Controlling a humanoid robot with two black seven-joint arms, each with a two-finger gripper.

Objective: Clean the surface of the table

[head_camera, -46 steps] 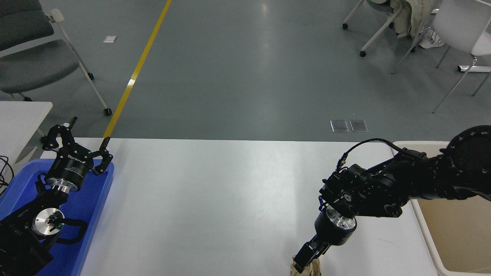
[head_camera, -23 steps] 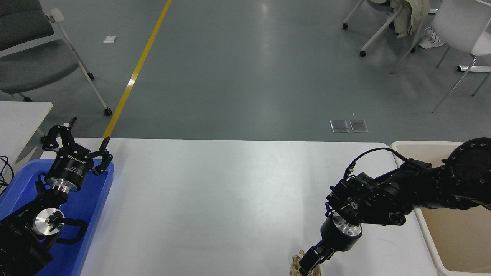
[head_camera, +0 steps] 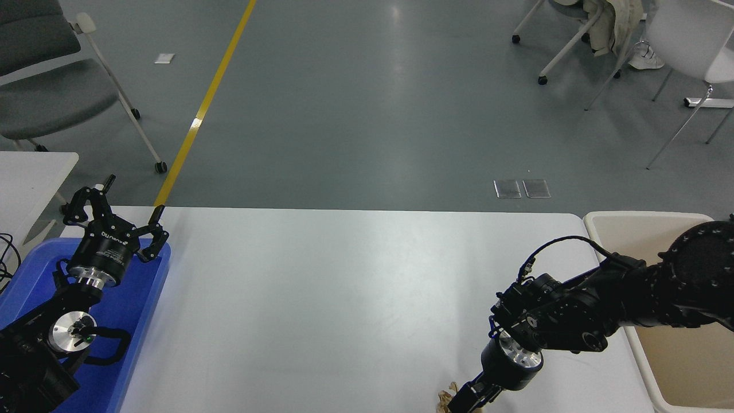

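At the far left a smaller white table (head_camera: 34,172) shows its corner, with a grey chair (head_camera: 51,86) on castors behind it. Just in front, a blue bin (head_camera: 140,298) lies at the left end of the table (head_camera: 321,298), and the left gripper (head_camera: 114,215) is parked above it with its fingers spread wide and nothing between them. The table itself fills the lower middle of the view, its long axis running left to right and its far edge parallel to the grey floor, where a yellow line (head_camera: 212,92) runs away from that edge. Near the bottom edge, right of centre, a crumpled brown paper scrap (head_camera: 444,400) lies on the table; the right gripper (head_camera: 471,398) points down and leftward right at it, but whether it grips the scrap cannot be told. At the right end stands a beige bin (head_camera: 642,221), partly crossed by the right arm. White chairs (head_camera: 688,51) stand far back at the right.
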